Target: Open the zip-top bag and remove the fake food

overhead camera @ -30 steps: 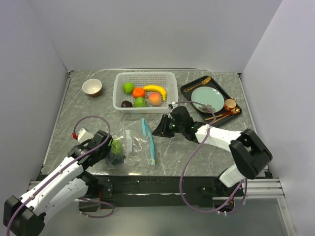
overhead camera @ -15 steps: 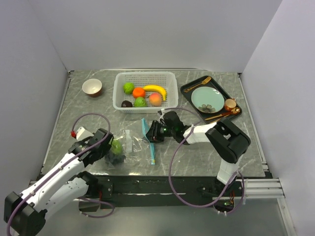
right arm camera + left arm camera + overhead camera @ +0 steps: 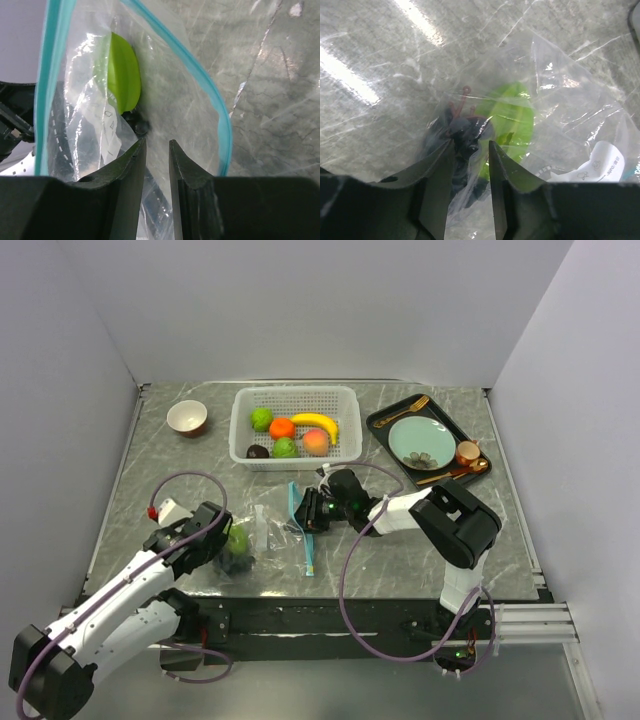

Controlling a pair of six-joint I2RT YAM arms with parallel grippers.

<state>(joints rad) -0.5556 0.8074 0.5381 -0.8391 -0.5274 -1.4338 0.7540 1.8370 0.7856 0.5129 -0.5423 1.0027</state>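
Observation:
The clear zip-top bag lies flat near the table's front, its teal zip strip on the right side. Inside it sit two pieces of fake food, a green fruit and dark grapes. My left gripper is at the bag's left end, open, with a loose fold of plastic and the grapes between its jaws. My right gripper is at the bag's mouth between the two parted teal strips, open by a narrow gap, with the green fruit just ahead.
A white basket at the back holds more fake food: an orange, a banana, a peach and green fruits. A small bowl stands back left. A black tray with a pale-green plate sits back right.
My right gripper has moved left to the bag's mouth. My left gripper's jaws have opened from shut at the bag's closed end.

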